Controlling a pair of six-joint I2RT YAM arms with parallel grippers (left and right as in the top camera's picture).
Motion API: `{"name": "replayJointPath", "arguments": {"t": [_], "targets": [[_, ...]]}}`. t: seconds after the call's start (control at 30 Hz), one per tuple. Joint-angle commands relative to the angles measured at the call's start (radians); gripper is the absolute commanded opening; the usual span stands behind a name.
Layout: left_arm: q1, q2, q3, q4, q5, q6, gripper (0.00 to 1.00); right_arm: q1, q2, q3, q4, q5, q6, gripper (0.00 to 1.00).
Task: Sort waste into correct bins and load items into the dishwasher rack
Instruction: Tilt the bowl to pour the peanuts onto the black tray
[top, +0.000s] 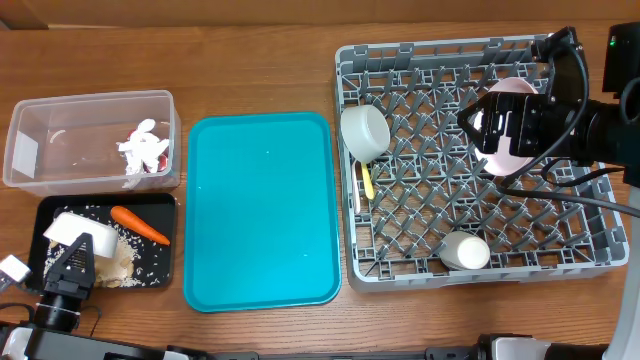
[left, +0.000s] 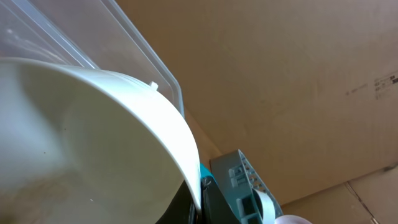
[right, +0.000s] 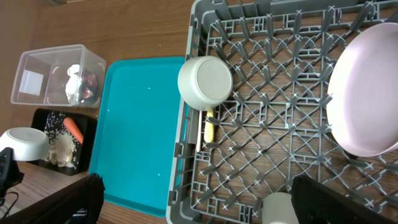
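My left gripper (top: 72, 262) is shut on the rim of a white bowl (top: 80, 232) over the black tray (top: 170, 270). The bowl fills the lower left of the left wrist view (left: 93, 143). The tray holds an orange carrot (top: 140, 225) and beige food scraps (top: 118, 268). The clear tub (top: 40, 120) holds crumpled white paper (top: 140, 145) and a red wrapper (top: 160, 165). My right gripper (top: 492, 125) is open and empty above the grey rack (top: 590, 265). The pale pink plate (right: 367, 93) stands on edge beneath it. A white bowl (top: 365, 132) and a yellow utensil (top: 367, 182) lie at the rack's left.
The flat teal tray (top: 262, 210) lies between the bins and the rack, with nothing on it. A small white cup-like dish (top: 465, 250) lies near the rack's front edge. Cables run from the right arm across the rack's right side.
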Motion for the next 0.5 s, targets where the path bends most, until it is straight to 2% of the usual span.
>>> {"name": "replayJointPath", "arguments": {"t": [0.0, 0.07, 0.17, 0.23, 0.3, 0.47], "targets": [[0.002, 0.004, -0.005, 0.0, 0.039, 0.027, 0.04, 0.005, -0.002, 0.005, 0.005, 0.003, 0.0, 1.0], [0.002, 0.004, -0.005, 0.05, -0.002, 0.043, 0.04, 0.005, -0.002, 0.005, 0.005, 0.003, 0.0, 1.0], [0.001, 0.003, -0.004, 0.135, 0.04, -0.112, 0.04, 0.005, -0.002, 0.005, 0.005, 0.003, 0.0, 1.0], [-0.003, 0.003, -0.004, 0.159, 0.009, -0.119, 0.04, 0.005, -0.002, 0.005, 0.005, 0.003, 0.0, 1.0], [-0.002, 0.003, -0.004, 0.134, 0.017, -0.176, 0.04, 0.005, -0.002, 0.005, 0.005, 0.003, 0.0, 1.0], [-0.012, 0.003, -0.004, 0.18, 0.037, -0.124, 0.04, 0.005, -0.002, 0.005, 0.005, 0.003, 0.0, 1.0]]}}
